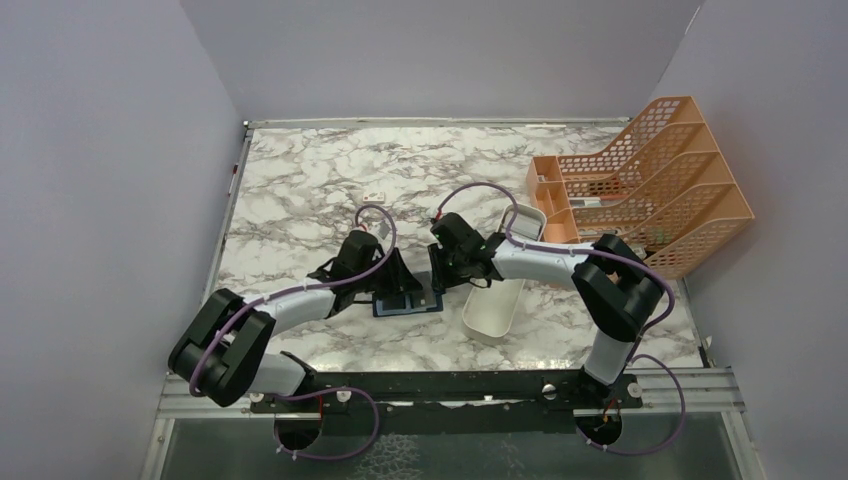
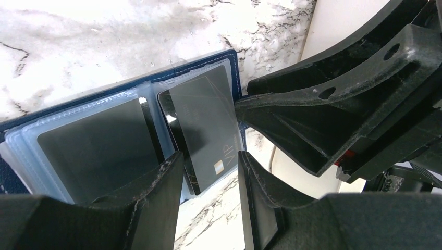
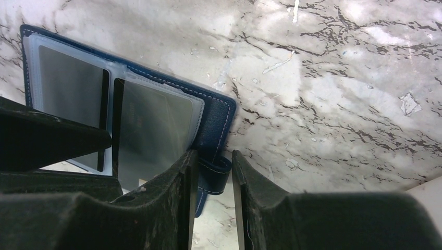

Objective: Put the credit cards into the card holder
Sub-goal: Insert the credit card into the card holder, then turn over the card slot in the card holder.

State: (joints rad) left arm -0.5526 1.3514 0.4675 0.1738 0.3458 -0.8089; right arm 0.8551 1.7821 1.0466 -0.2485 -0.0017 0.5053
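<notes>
The navy card holder (image 1: pixel 408 304) lies open on the marble, clear sleeves up. In the left wrist view a dark card (image 2: pixel 99 148) sits in the left sleeve, and a dark "VIP" card (image 2: pixel 200 122) lies slanted in the right sleeve with its near end sticking out. My left gripper (image 2: pixel 211 156) is open just above that near end. My right gripper (image 3: pixel 213 153) is at the holder's right edge (image 3: pixel 216 112), its narrow jaws round the snap tab (image 3: pixel 218 174). Both cards (image 3: pixel 70 83) (image 3: pixel 151 125) also show in the right wrist view.
A long white tray (image 1: pixel 497 300) lies just right of the holder, under the right arm. An orange mesh file rack (image 1: pixel 650 190) stands at the back right. A tiny white block (image 1: pixel 375 195) lies behind the left arm. Both grippers (image 1: pixel 405 285) (image 1: pixel 436 283) are nearly touching.
</notes>
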